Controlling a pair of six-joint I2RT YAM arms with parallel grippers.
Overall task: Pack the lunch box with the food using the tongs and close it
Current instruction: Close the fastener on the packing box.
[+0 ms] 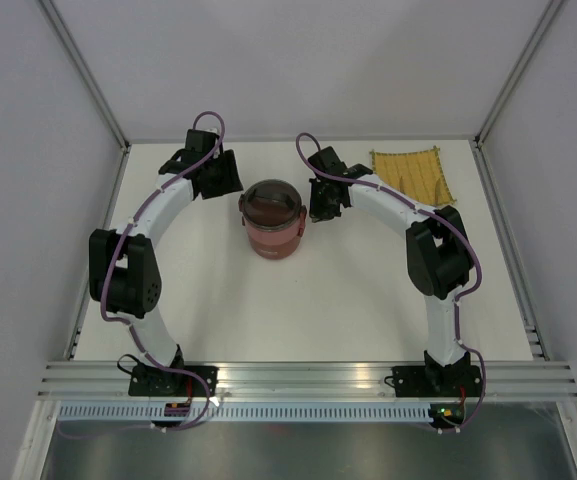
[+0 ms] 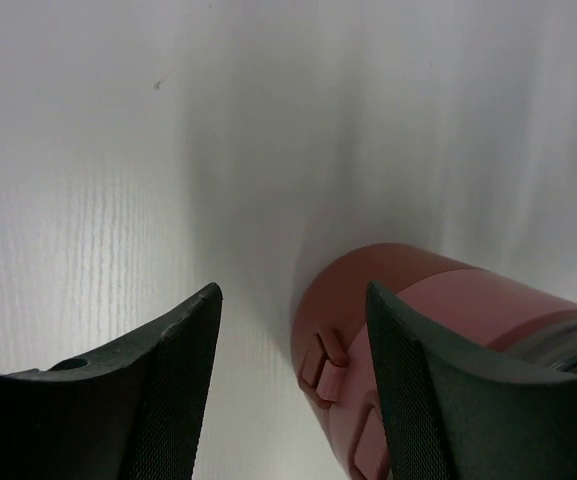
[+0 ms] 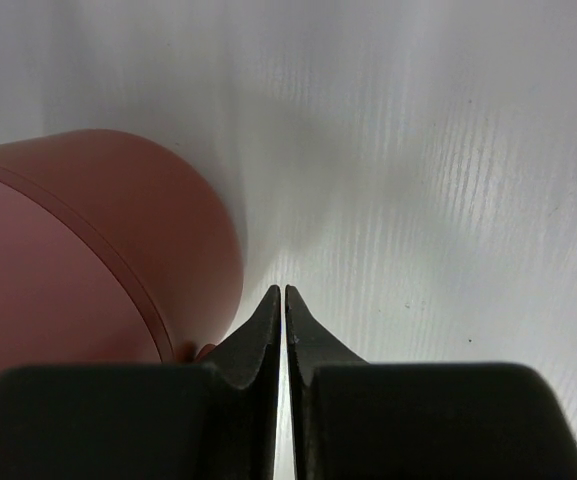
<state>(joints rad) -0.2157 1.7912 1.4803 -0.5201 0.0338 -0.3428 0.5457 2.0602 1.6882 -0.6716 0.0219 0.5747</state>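
The dark-red lunch box (image 1: 271, 222) stands stacked in the middle of the table with a dark lid on top. My left gripper (image 1: 220, 178) hangs just to its upper left, open, with nothing between its fingers. In the left wrist view at the lower right is the lunch box (image 2: 423, 280), whose side clasp shows beyond the jaws. My right gripper (image 1: 325, 203) is close to the box's upper right side, shut and empty. In the right wrist view the right gripper (image 3: 280, 290) points at bare table beside the lunch box (image 3: 88, 240). The food and the tongs are out of view.
A yellow woven mat (image 1: 413, 172) lies at the back right of the white table (image 1: 298, 310). Grey walls enclose the table on three sides. The arm bases sit on an aluminium rail (image 1: 308, 380) at the near edge.
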